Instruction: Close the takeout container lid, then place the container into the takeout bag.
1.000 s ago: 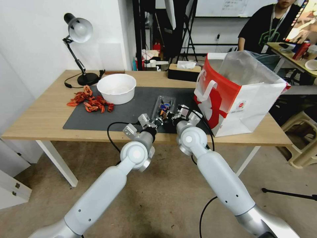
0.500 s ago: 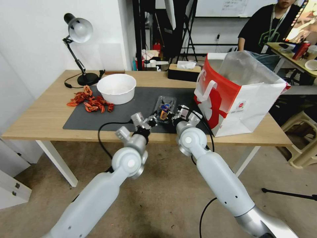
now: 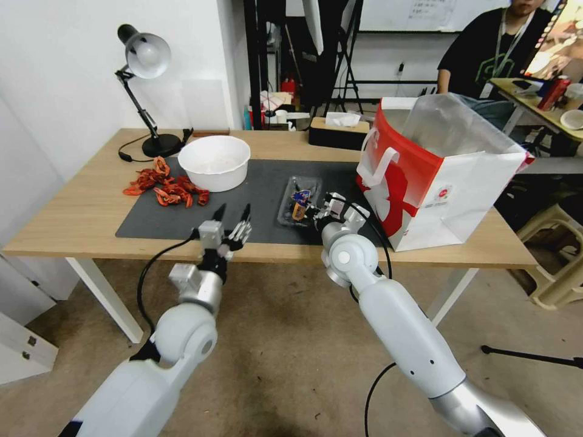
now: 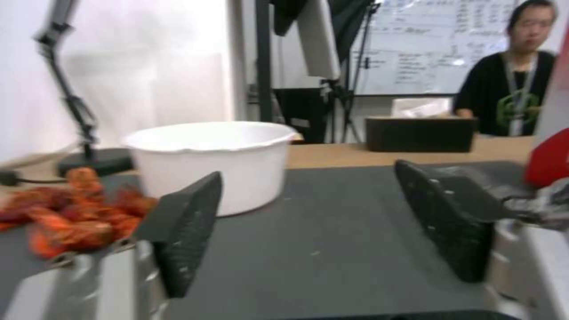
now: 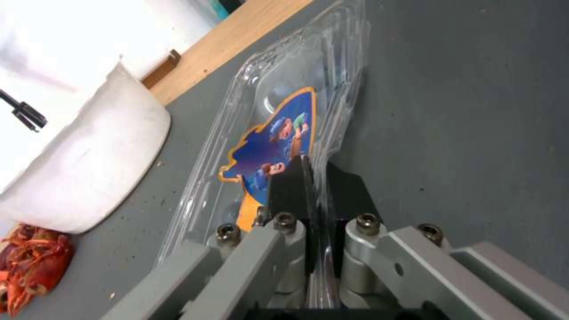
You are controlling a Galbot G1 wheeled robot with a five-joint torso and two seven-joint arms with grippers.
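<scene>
the takeout bag [image 3: 437, 170] stands open at the right end of the table [image 3: 73, 218], just beside the dark mat on which the takeout container [image 3: 299, 200] lies near the front edge. the right claw [image 3: 317, 212] is clamped narrow on the near rim of the container, whose lid [image 5: 278, 133] appears down over the base, while the left claw [image 3: 231, 213] hangs wide and empty at the table's front edge, left of the container. judged step: closing complete or nearly so; the next move calls for the right claw to open and release the container on the mat.
</scene>
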